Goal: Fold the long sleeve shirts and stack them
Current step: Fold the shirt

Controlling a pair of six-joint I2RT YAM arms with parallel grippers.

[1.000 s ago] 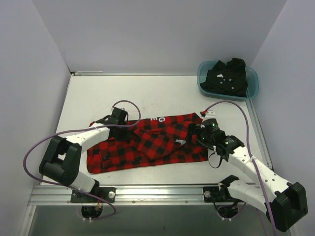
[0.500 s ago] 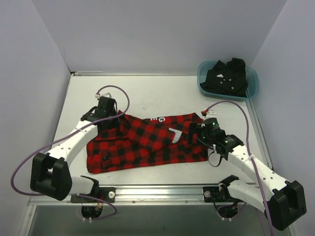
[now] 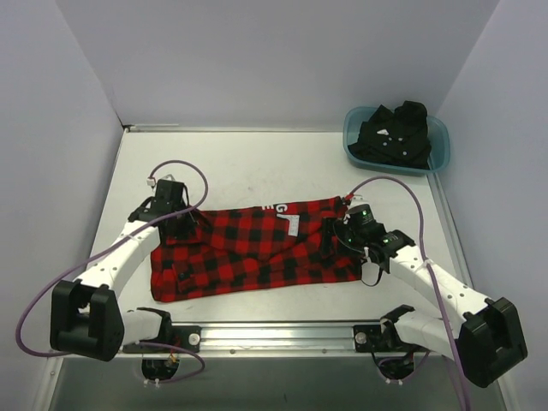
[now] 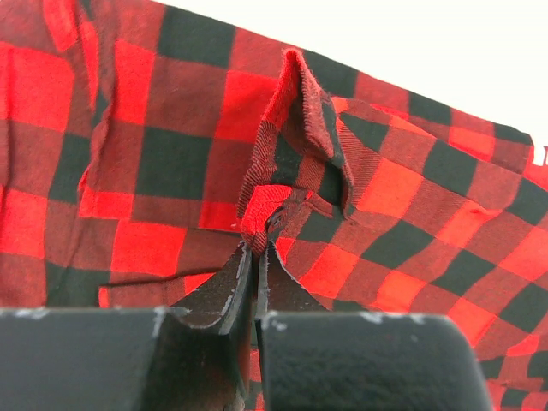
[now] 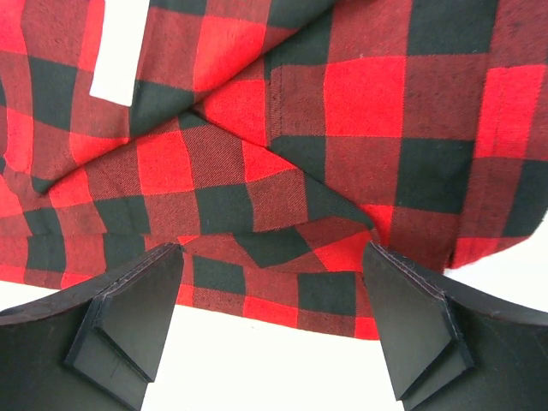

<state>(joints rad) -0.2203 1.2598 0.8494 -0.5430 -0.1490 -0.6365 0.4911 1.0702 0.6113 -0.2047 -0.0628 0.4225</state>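
The red-and-black flannel long sleeve shirt (image 3: 257,250) lies crumpled flat across the table's middle, with its white label (image 3: 291,225) facing up. My left gripper (image 3: 183,223) is at the shirt's upper left corner. It is shut on a raised pinch of flannel (image 4: 295,145), with the cloth folding up from the fingertips of that gripper (image 4: 257,246). My right gripper (image 3: 336,233) is open at the shirt's right end. In its wrist view the gripper (image 5: 272,257) straddles the flannel's edge (image 5: 282,300) without closing on it. The black long sleeve shirt (image 3: 394,134) sits bundled in the tub.
A teal plastic tub (image 3: 352,151) stands at the back right corner, against the right wall. White walls close in the left, back and right sides. A metal rail (image 3: 274,336) runs along the near edge. Purple cables (image 3: 390,181) loop over both arms.
My left gripper closed on the flannel and drew it to the left, spreading the shirt's left part. The white label slid left and back. My right gripper hardly moved.
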